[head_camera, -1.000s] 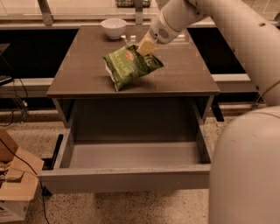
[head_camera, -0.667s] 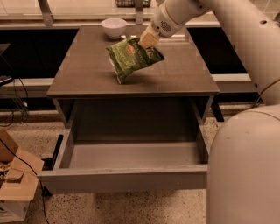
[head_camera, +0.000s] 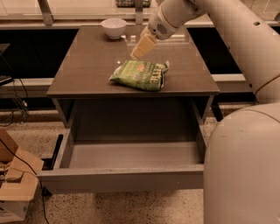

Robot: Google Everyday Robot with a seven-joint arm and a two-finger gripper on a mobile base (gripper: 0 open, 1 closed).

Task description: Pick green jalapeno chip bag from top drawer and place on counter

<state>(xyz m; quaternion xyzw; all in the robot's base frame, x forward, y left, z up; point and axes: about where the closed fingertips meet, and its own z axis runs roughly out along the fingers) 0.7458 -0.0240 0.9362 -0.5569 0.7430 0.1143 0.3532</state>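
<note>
The green jalapeno chip bag (head_camera: 140,75) lies flat on the counter (head_camera: 87,65), near its front edge and right of centre. My gripper (head_camera: 141,49) hangs just above the bag's far edge, open and empty, not touching it. The top drawer (head_camera: 122,180) is pulled fully out below the counter, and its inside shows nothing in it.
A white bowl (head_camera: 113,27) stands at the back of the counter. A pale ledge with metal posts (head_camera: 46,11) runs behind. My own body (head_camera: 245,166) fills the right foreground. A cardboard box (head_camera: 15,183) and cables lie on the floor at left.
The bag was held tilted in the gripper above the counter. Now it lies flat on the counter, let go, with the gripper just above it.
</note>
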